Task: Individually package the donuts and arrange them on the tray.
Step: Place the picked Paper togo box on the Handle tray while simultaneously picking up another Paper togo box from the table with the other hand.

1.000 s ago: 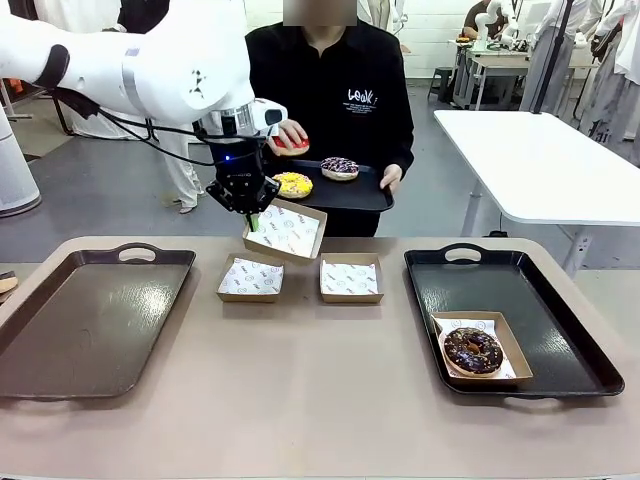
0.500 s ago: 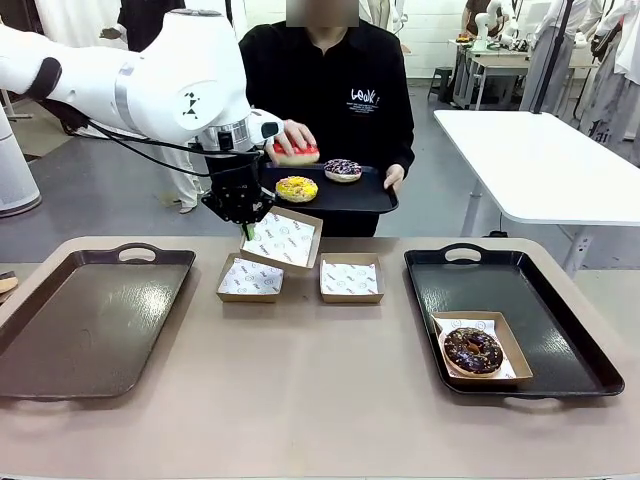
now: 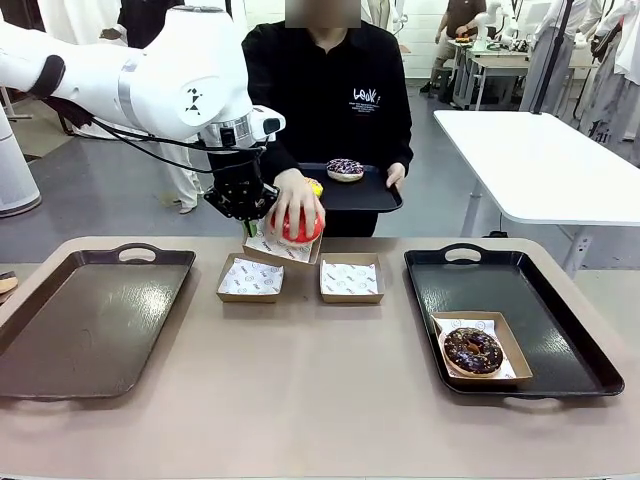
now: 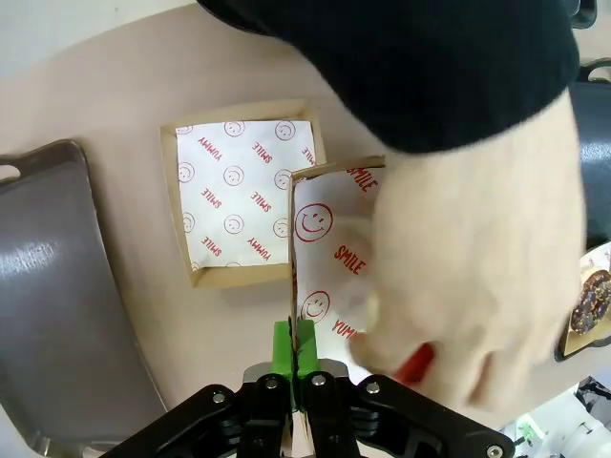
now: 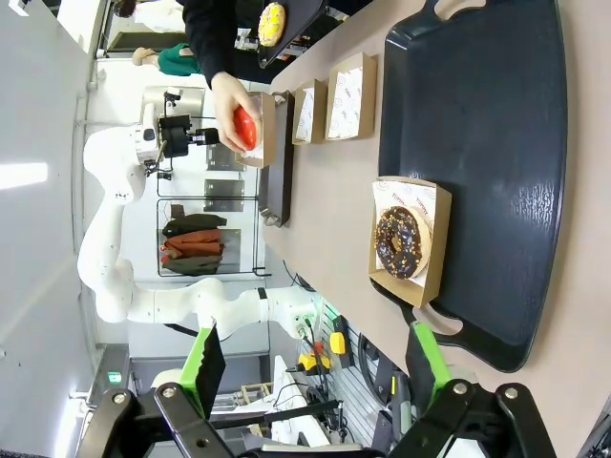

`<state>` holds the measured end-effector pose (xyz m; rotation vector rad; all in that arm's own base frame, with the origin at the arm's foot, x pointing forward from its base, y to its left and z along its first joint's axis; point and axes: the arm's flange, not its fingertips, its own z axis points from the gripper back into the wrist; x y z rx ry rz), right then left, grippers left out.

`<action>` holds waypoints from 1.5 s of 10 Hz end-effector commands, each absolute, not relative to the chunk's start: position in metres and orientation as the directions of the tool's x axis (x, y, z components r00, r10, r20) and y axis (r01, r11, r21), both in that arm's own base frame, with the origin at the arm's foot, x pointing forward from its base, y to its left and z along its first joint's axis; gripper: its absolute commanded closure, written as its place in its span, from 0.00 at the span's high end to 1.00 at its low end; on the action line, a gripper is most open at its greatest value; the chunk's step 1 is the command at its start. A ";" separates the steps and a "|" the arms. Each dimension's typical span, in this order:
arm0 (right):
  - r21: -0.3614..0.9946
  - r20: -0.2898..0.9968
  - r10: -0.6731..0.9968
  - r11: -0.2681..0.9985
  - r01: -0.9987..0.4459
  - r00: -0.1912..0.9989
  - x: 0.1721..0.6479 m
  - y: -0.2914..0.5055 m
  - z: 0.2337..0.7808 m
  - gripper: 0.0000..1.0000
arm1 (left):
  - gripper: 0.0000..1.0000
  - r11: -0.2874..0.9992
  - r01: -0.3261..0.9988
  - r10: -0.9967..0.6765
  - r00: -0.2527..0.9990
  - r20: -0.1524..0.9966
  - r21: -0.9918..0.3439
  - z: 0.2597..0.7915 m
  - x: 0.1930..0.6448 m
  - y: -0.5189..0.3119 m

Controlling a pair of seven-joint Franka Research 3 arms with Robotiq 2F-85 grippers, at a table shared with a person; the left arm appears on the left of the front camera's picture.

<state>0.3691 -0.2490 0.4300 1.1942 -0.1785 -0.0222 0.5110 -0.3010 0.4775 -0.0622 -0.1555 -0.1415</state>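
Front view: left gripper (image 3: 250, 224) pinches box (image 3: 257, 246) rim, holding it raised & tilted so person's hand (image 3: 295, 192) can set red donut (image 3: 298, 230) in; right gripper (image 5: 315, 336) spread, idle.

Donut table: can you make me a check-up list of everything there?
Surface: tan table, brown tray left, black tray right.
Job's things: red donut in person's hand at raised box; chocolate donut boxed on black tray; purple-sprinkled donut, yellow donut on held tray; two empty boxes.
Clutter: small unclear thing at left edge.
Grippers: left jaws shut on raised box; right jaws open.
Cables: black cable by left arm.
Surroundings: white table, people behind.
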 end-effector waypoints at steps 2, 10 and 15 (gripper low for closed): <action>0.927 0.127 -0.113 0.367 -0.077 0.985 0.369 -0.250 0.430 1.00 | 0.00 0.987 0.156 -0.147 0.978 0.149 -0.046 0.479 0.511 -0.301; 0.927 0.127 -0.113 0.367 -0.077 0.985 0.369 -0.250 0.430 1.00 | 0.00 0.987 0.156 -0.147 0.978 0.149 -0.046 0.479 0.511 -0.301; 0.927 0.127 -0.113 0.367 -0.077 0.985 0.369 -0.250 0.430 1.00 | 0.00 0.987 0.156 -0.147 0.978 0.149 -0.046 0.479 0.511 -0.301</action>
